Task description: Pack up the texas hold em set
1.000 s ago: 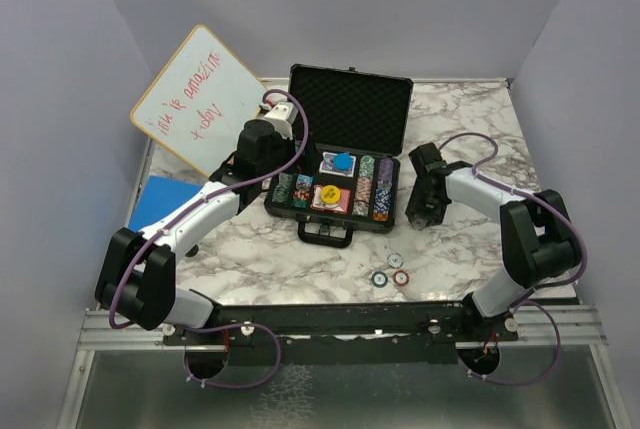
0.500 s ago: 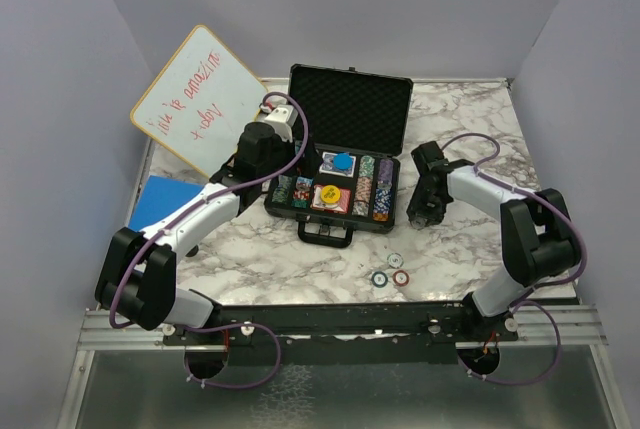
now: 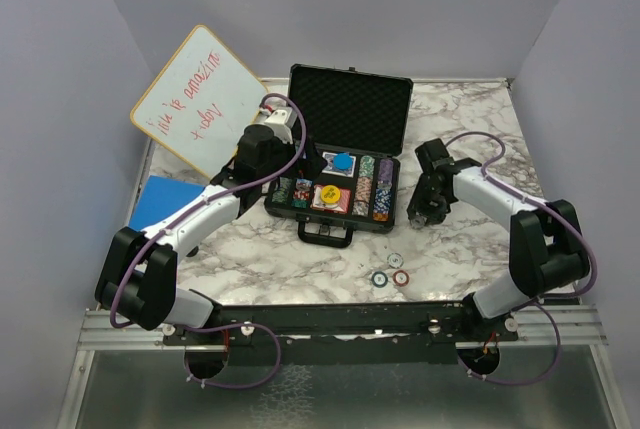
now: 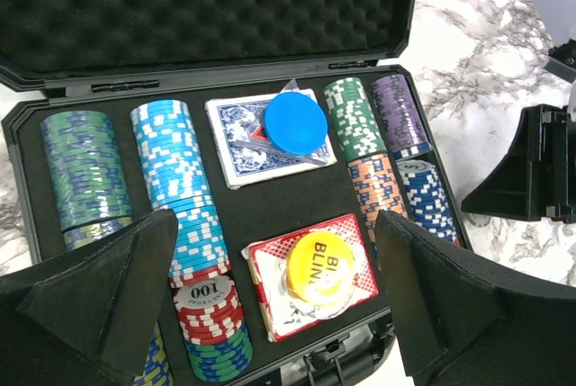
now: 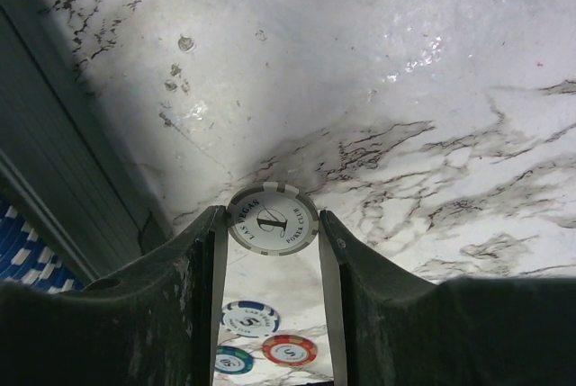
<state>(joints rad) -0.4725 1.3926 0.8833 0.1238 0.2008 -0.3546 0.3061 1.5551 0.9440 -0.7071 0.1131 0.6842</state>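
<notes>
The black briefcase [image 3: 350,109] lies open mid-table, its foam lid [image 4: 207,8] raised. Inside are rows of poker chips [image 4: 175,179], a blue disc [image 4: 295,122] on a blue card deck [image 4: 236,143], and a yellow disc [image 4: 320,266] on a red deck [image 4: 270,296]. My left gripper [image 4: 274,224] hovers open over the case's left part [image 3: 288,167]. My right gripper [image 3: 418,215] sits low just right of the case, shut on a white chip [image 5: 273,219] by its edges. Three loose chips [image 3: 390,277] lie on the marble in front of the case [image 5: 250,318].
A white dry-erase board [image 3: 200,99] leans at the back left. A flat blue pad [image 3: 160,199] lies by the left arm. The case's right wall [image 5: 54,179] runs close along the right gripper. Grey walls enclose the table.
The right arm's elbow has swung outward a little, and its gripper has stayed beside the case. The left arm has not moved.
</notes>
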